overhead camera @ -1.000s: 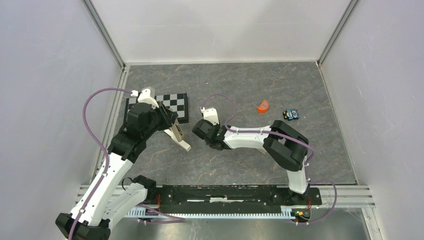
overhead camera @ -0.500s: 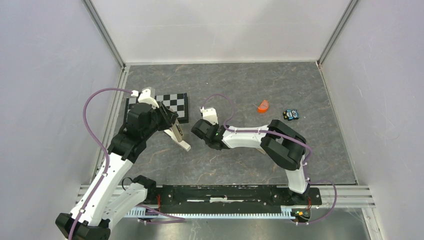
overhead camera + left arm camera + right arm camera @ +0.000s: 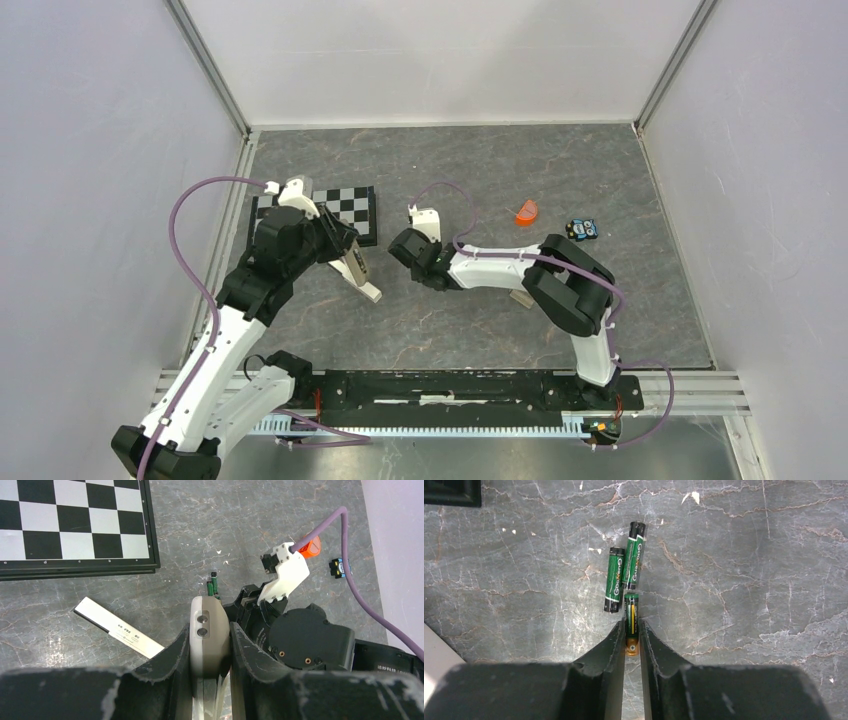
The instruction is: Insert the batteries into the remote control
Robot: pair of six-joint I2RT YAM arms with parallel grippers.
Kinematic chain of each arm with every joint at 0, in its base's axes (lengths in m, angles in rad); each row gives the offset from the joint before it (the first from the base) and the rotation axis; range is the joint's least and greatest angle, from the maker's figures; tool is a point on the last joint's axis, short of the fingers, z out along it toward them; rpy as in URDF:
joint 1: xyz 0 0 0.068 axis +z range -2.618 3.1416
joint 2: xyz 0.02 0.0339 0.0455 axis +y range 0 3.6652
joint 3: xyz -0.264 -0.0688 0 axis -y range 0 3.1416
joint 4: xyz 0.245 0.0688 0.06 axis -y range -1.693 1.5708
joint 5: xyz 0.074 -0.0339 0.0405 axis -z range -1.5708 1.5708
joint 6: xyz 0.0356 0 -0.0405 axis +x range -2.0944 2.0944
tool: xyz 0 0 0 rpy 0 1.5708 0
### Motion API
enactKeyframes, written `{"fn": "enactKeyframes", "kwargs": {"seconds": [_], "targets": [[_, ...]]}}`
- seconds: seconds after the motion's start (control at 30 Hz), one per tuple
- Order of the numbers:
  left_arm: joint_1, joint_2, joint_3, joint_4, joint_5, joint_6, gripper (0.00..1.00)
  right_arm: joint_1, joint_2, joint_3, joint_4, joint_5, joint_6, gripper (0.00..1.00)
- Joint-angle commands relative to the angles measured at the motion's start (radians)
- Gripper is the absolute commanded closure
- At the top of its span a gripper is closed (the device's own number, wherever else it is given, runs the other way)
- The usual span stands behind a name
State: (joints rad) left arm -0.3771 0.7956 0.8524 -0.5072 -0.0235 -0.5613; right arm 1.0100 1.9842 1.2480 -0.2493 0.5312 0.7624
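Observation:
My left gripper (image 3: 210, 630) is shut on the remote control (image 3: 210, 622), squeezing its tan-grey body edge-on; from above the remote (image 3: 354, 265) slants down out of the gripper (image 3: 340, 250). Just right of it my right gripper (image 3: 405, 255) points down at the floor. In its wrist view this gripper (image 3: 632, 625) is shut on a battery (image 3: 631, 611), green and yellow with an orange end, which lies lengthwise between the fingertips. Two more green batteries (image 3: 614, 579) (image 3: 634, 555) lie side by side on the grey surface just beyond it, and they show in the left wrist view as batteries (image 3: 212, 586).
A chessboard (image 3: 335, 210) lies behind the left gripper. A white strip with small print (image 3: 120, 628) rests on the surface to the left of the remote. An orange piece (image 3: 527, 211) and a small blue-black item (image 3: 582, 229) sit at the back right. A tan piece (image 3: 520, 297) peeks from under the right arm.
The right gripper has shifted slightly farther back and its jaws have narrowed onto a battery. The left arm holds the remote as before.

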Motion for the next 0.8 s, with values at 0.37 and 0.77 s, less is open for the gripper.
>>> {"fn": "enactKeyframes", "kwargs": {"seconds": [0.37,0.77], "targets": [[0.001,0.032,-0.027,0.096,0.169,0.008,0.98,-0.024,-0.100,-0.139,0.018,-0.046,-0.006,0.90],[-0.006,0.197,-0.180,0.424,0.457,-0.180,0.98,-0.025,-0.428,-0.373,0.077,-0.080,-0.056,0.90]]}}
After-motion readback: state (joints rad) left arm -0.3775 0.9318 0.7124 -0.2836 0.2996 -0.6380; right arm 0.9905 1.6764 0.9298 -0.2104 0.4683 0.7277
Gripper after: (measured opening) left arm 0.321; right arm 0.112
